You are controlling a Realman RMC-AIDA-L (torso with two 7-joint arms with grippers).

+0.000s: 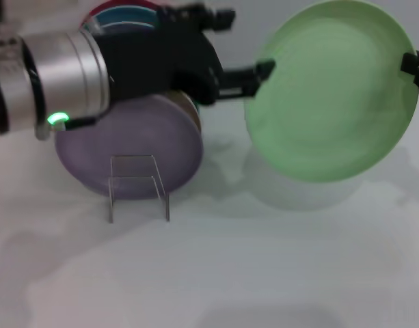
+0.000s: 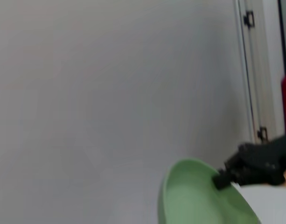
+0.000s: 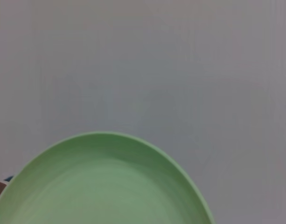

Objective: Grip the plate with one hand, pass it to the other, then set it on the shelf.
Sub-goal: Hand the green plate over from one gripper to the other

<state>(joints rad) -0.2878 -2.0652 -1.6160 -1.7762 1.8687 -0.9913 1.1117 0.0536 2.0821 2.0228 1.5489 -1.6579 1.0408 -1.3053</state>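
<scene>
The pale mint-green plate (image 1: 332, 96) hangs upright in the air at the right of the head view. My right gripper (image 1: 415, 68), slim and black, is shut on its right rim at the picture's edge. My left gripper (image 1: 258, 76), bulky and black on a silver arm with a green light, reaches across and is open near the plate's left rim. The left wrist view shows the plate (image 2: 198, 198) with the right gripper (image 2: 224, 178) clamped on its rim. The right wrist view shows the plate's (image 3: 105, 182) face. The thin wire shelf (image 1: 137, 181) stands on the table at lower left.
A lavender plate (image 1: 127, 147) lies right behind the shelf, partly under my left arm. A stack of red and teal plates (image 1: 124, 17) sits farther back, mostly hidden by the arm. The white table (image 1: 264, 273) stretches in front.
</scene>
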